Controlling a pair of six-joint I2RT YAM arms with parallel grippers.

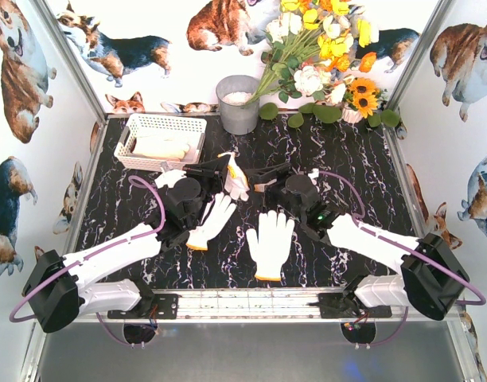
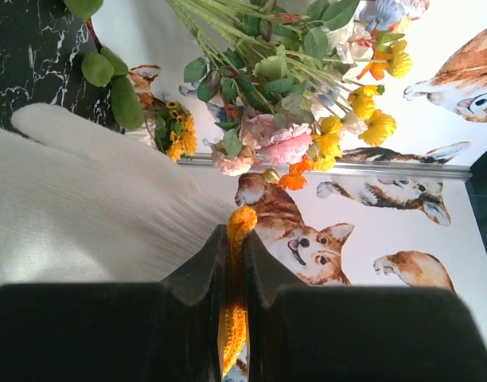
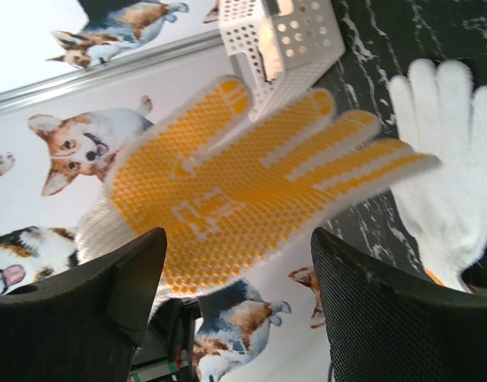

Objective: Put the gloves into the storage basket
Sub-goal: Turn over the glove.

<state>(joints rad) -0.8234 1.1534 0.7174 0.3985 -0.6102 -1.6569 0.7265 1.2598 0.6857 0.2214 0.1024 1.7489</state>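
Left gripper jaws clamp the yellow-palmed white knit glove aloft, right gripper jaws wide, empty; next, probably: right gripper closes on the glove too.

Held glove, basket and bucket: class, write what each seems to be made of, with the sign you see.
The glove looks knit fabric, matte, its palm covered in yellow dots, probably rubbery grip. The basket looks smooth white plastic, with moulded holes. The bucket looks grey metal, dully shiny.
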